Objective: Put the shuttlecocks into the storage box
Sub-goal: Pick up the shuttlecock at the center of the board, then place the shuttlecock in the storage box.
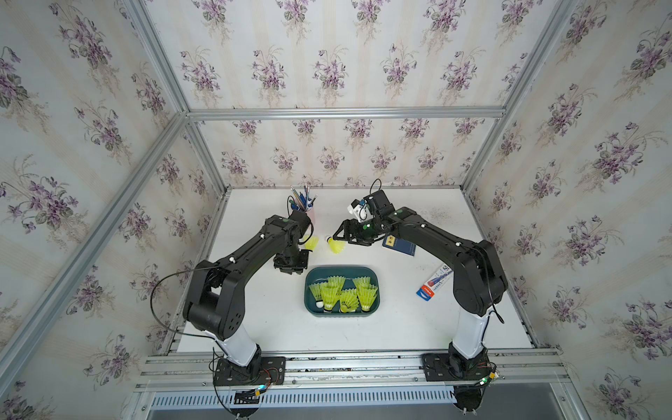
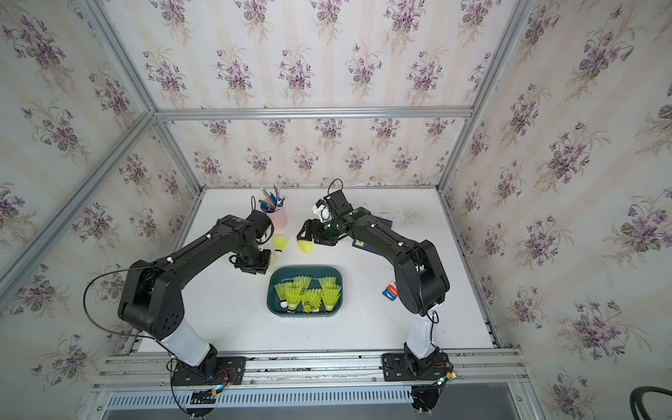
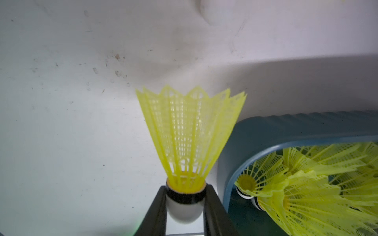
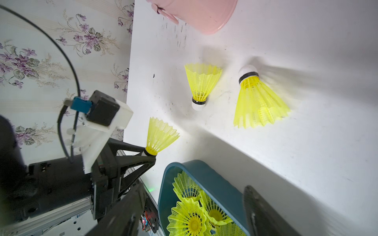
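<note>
Jaws of the left gripper are pinched in close on the white tip of the held shuttlecock, whose skirt fans away from the fingers. Those of the right gripper stand wide apart with nothing between them.

Take the white table as a clock face in the top views — 12 at the back wall, 6 at the arm bases. The storage box sits near the middle, a little toward 6. Several boxed shuttlecocks crowd its floor. The held shuttlecock is just outside the box's 10 o'clock corner, with the teal wall between it and that pile.

At 2 o'clock from the box lies a navy book, with the right forearm crossing over part of it. At 11 o'clock stands a pink pen cup, which the left wrist largely hides in a top view. At 3 o'clock lies a red, white and blue packet, partly under the right elbow.

Just beyond the box's far rim, a loose shuttlecock rests at 11 o'clock beside the left wrist. A second loose shuttlecock lies on its side at 12 o'clock. The right gripper hangs near that one, apart from it.
</note>
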{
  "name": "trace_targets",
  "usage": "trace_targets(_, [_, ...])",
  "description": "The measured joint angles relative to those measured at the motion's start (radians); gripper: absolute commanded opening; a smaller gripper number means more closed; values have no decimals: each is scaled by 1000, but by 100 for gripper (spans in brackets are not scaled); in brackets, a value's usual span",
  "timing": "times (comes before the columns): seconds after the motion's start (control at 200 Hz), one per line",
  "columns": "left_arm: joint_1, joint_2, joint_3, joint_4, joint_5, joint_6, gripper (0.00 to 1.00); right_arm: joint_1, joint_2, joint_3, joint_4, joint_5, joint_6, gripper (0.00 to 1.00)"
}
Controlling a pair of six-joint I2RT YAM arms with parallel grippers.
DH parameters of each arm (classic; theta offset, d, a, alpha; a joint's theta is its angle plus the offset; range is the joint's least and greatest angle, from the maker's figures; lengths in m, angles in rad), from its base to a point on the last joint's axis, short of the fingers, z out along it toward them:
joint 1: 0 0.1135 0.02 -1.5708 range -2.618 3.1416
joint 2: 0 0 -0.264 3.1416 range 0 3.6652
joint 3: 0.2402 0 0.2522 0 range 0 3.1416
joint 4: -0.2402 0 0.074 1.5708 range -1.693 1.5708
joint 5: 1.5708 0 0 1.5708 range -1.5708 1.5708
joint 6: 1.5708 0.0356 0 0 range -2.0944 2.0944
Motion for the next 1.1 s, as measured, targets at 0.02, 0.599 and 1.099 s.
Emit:
trace_targets(0.02, [0, -19, -8, 1, 0, -7, 10, 0, -2, 0, -1, 1, 0, 78])
trace_targets(0.599, [-206, -518, -287, 145, 12, -313, 9, 84, -259, -204, 24, 82, -41, 78])
trace_targets(1.099, [-380, -599, -485, 322, -83, -518, 10, 185, -429, -412, 55, 135, -40, 78])
